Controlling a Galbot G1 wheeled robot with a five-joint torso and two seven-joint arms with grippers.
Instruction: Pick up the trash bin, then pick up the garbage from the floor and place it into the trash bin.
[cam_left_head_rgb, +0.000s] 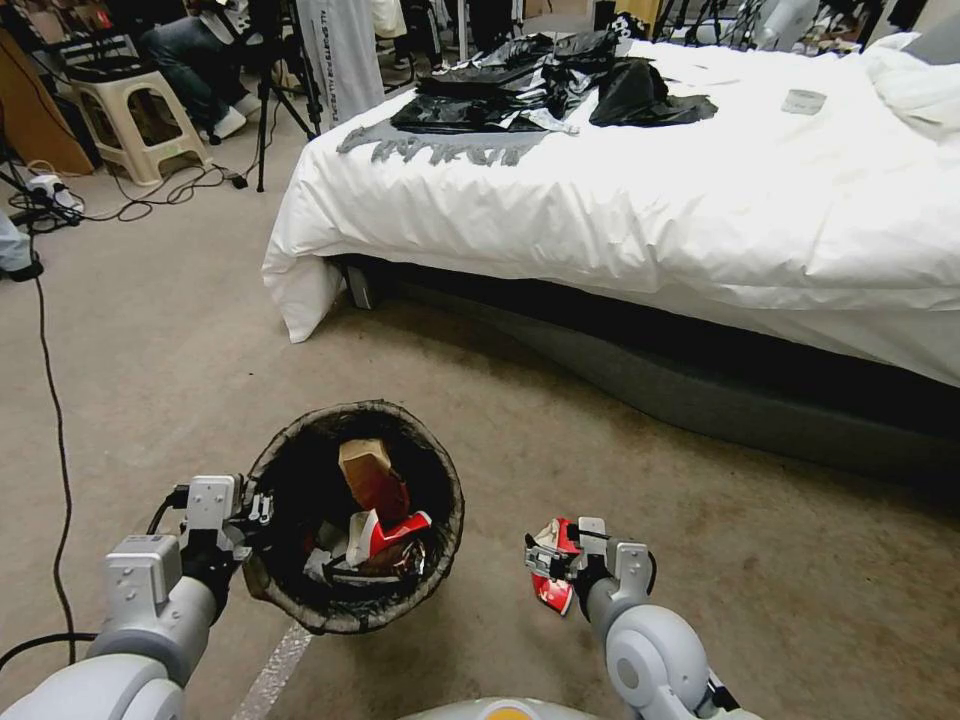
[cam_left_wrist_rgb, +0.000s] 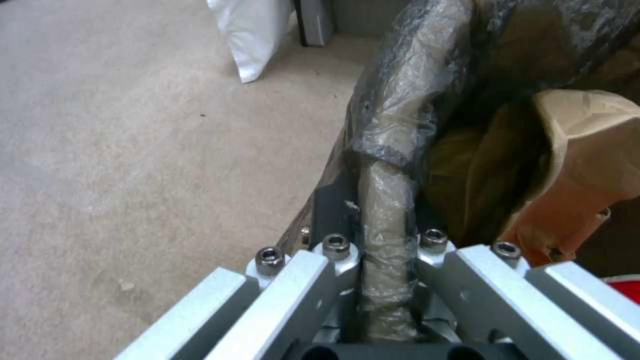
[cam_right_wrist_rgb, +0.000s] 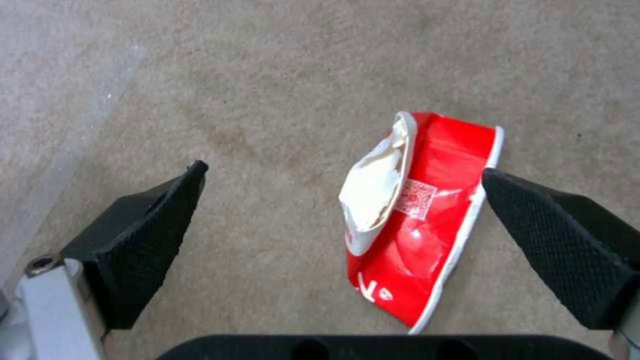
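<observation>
Right pincer (cam_right_wrist_rgb: 343, 195) spread wide over red-white carton (cam_right_wrist_rgb: 417, 220) on floor.

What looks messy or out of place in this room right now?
A crushed red-and-white carton lies on the carpet between the open fingers of the right hand. The left hand grips the rim of the trash bin, already holding litter. Black bags sprawl across the white bed.

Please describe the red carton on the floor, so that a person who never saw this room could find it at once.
Start at the bed, then look down to the carpet near the robot, right of the bin. The carton lies flat there between the open jaws of the right gripper. Unlike the red carton inside the bin, it lies outside it, crushed, with a white rim.
</observation>
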